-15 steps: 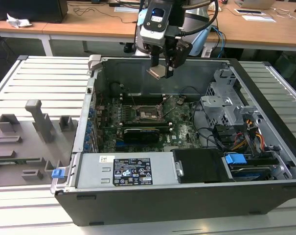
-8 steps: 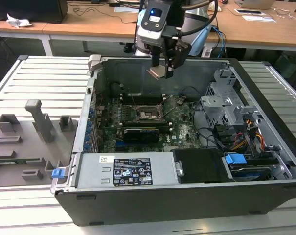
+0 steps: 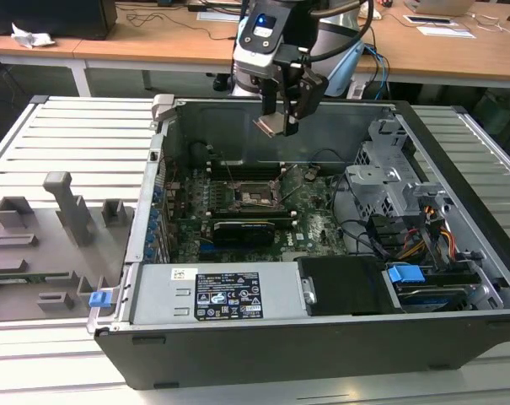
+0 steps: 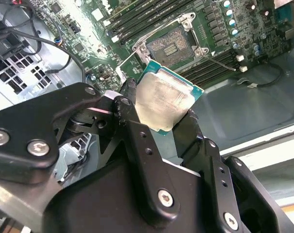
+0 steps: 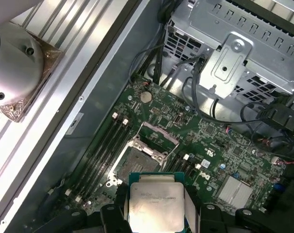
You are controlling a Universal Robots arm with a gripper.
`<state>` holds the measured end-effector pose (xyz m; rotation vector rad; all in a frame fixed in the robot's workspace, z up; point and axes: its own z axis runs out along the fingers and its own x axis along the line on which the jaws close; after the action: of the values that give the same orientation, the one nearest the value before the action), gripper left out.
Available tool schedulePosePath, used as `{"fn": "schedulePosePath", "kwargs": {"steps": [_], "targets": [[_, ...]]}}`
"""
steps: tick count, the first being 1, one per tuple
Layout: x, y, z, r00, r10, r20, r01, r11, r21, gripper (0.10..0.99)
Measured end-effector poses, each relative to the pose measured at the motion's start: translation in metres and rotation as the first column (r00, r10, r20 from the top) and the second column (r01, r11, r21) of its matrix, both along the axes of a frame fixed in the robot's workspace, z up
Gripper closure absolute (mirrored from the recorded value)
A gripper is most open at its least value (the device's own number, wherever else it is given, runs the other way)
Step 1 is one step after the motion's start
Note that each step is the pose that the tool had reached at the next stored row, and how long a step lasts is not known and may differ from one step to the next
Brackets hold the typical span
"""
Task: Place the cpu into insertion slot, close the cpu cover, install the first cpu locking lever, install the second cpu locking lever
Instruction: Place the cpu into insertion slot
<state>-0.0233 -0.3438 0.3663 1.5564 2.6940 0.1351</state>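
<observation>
cpu (image 4: 164,99): matt silvery metal | insertion slot (image 4: 173,46): shiny metal rim | case (image 3: 339,135): grey metal

A pale surface (image 3: 69,135) of ribbed metal slats is stretching across the exterior view, catching soft, even light. Behind it, a row of wooden desks (image 3: 153,38) is running along the far side, standing on white legs (image 3: 84,80). A crumpled white paper (image 3: 31,36) is lying on the desk at the exterior view's left, just in front of a dark box (image 3: 61,17). Flat papers (image 3: 444,29) are lying at the exterior view's right. A grey tray of holders (image 3: 44,245) is resting on the slats.
</observation>
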Motion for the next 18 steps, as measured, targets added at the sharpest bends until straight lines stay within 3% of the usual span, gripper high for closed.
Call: {"fn": "schedulePosePath", "kwargs": {"steps": [10,18], "targets": [[0.0,0.0,-0.0005,0.9989,-0.047,0.0,0.047,0.9989,0.0,0.545],[0.0,0.0,-0.0009,0.9937,-0.112,0.0,0.112,0.9937,0.0,0.545]]}}
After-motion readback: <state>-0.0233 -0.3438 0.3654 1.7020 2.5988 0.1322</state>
